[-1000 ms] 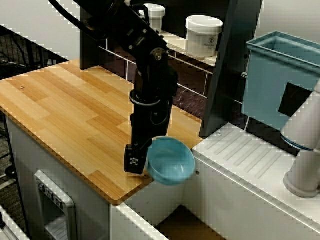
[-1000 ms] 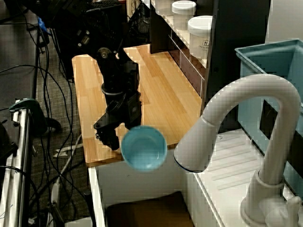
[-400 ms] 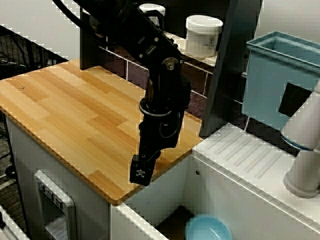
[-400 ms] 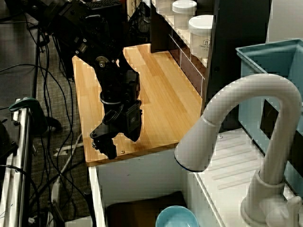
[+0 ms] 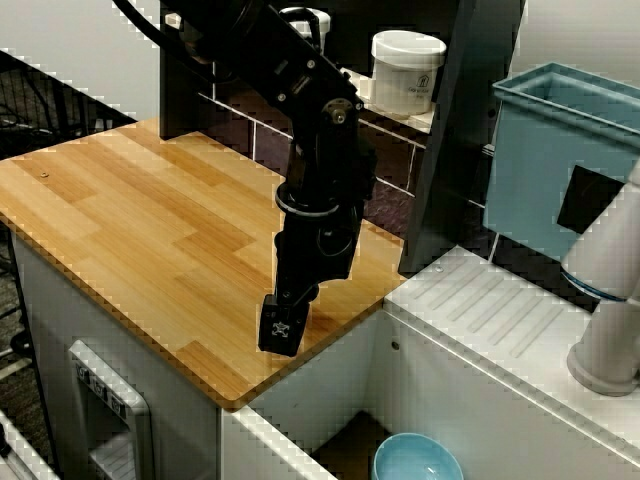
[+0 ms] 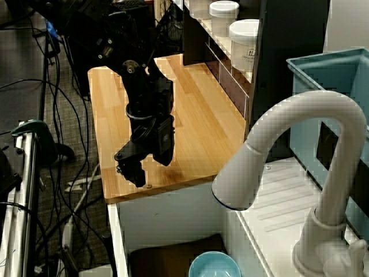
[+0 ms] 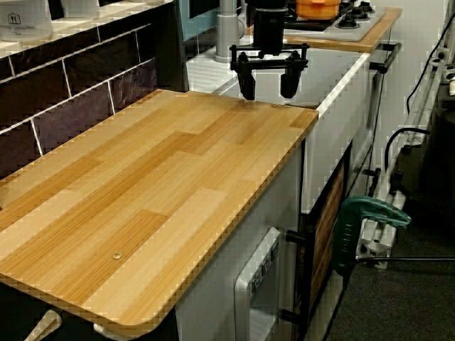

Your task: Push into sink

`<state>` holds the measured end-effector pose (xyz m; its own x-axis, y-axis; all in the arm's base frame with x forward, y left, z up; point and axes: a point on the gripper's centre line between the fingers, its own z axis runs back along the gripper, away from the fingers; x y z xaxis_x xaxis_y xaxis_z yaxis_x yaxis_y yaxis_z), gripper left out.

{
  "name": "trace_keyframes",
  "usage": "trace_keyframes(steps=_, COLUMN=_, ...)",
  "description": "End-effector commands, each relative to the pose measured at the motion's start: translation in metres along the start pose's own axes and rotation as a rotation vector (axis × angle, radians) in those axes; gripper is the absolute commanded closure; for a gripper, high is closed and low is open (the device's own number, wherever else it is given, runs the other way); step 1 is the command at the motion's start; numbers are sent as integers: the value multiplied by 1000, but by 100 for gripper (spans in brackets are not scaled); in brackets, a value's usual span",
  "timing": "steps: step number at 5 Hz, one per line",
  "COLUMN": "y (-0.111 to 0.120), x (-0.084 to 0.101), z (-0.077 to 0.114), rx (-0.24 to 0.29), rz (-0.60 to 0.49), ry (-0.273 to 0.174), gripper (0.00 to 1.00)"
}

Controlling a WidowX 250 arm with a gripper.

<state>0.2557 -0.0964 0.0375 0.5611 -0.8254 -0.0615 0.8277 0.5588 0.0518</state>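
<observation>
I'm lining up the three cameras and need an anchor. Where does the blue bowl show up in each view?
View from the front: bowl at the bottom edge, right of centre, down in the sink.
View from the faucet side: bowl at the bottom edge, centre, on the sink floor.
View along the counter: not visible.
Shared landmark: the wooden counter, with the end effector near its sink end.

Even, fairly bright indoor light falls from above, with only soft shadows. The wooden counter (image 7: 142, 206) shows mild sheen, and edges look jagged and pixelated. The faucet (image 6: 300, 150) close to the side camera is slightly soft.
</observation>
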Motion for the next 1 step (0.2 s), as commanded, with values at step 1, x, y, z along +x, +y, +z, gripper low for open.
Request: trace_keyframes(steps=1, y=2, x=4, z=12, rx=26, rz=0, ry=-40, gripper=0)
